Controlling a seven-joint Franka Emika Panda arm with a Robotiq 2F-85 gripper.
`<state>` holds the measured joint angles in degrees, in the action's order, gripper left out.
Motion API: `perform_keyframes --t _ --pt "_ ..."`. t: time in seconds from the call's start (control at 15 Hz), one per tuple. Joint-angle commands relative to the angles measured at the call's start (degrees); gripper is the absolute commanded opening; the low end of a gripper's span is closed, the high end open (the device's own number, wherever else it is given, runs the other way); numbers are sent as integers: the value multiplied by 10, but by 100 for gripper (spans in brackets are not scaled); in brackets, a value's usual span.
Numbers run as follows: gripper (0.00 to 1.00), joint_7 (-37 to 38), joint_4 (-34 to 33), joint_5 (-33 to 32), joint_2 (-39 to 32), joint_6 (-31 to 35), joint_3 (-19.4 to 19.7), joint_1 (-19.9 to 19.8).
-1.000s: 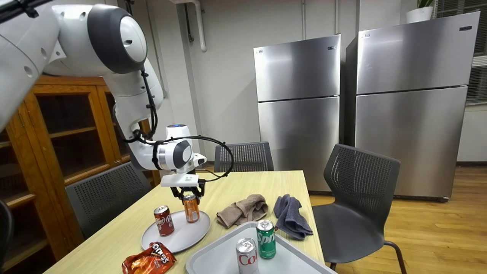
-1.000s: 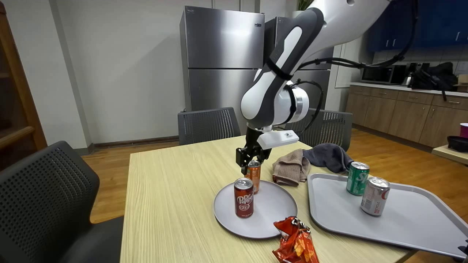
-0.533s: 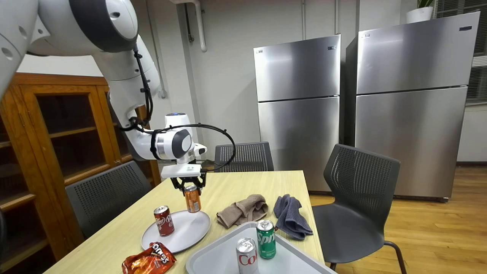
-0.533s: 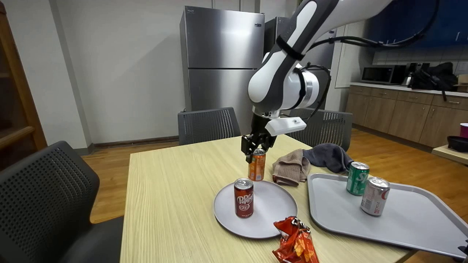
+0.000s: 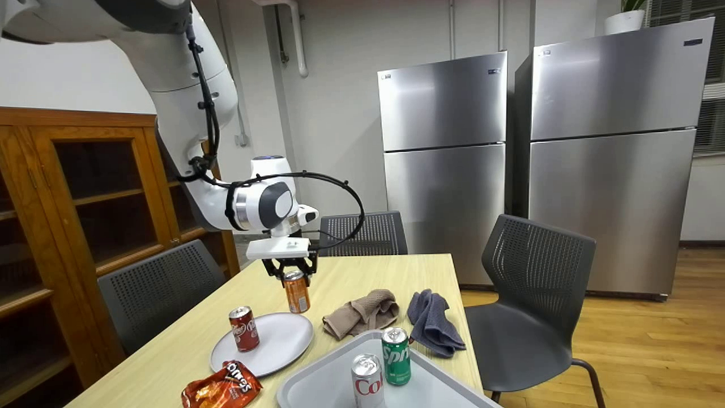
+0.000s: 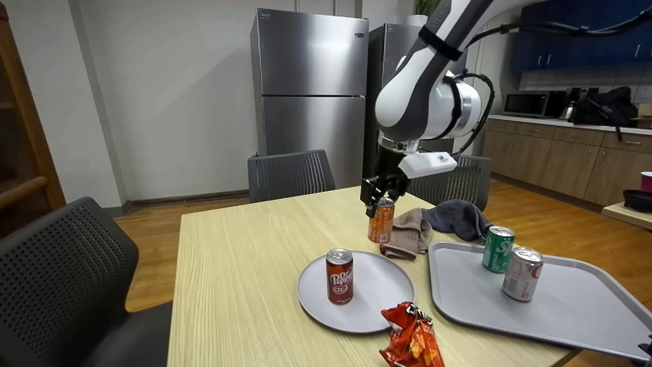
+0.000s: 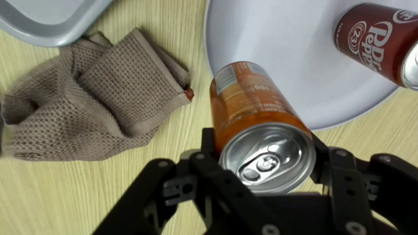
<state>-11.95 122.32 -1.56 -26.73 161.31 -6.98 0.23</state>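
Jaws clamped on orange can (image 7: 258, 101), held up by the far rim of the plate (image 6: 377, 290), left of towel (image 6: 409, 234). Red can (image 6: 340, 278) stood on plate; chip bag (image 6: 413, 336) lay nearer; tray (image 6: 565, 316), right, held two cans (image 6: 523, 275).

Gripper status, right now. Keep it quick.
Gripper: closed on the orange can, holding it near its top, one finger on either side.

Around my bench (image 6: 244, 265): dark chairs (image 5: 541, 289). Two steel fridges (image 5: 444, 170) by pale wall (image 5: 334, 124); wooden cabinet (image 5: 110, 195), blue cupboards (image 6: 586, 51), plank floor (image 5: 634, 334), window blinds (image 5: 713, 124).
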Motion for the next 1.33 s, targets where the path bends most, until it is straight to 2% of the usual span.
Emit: perform_keyframes --t 0.0,0.33,0.67,0.8,1.27 --pt "38 -37 64 22 57 16 -24 -40" --pt "38 -60 106 49 90 17 -34 -72" --pt "38 -48 144 61 109 28 -15 -73" --pt "38 -35 165 58 118 45 -5 -70" --pt "38 -32 231 117 136 99 -18 -107"
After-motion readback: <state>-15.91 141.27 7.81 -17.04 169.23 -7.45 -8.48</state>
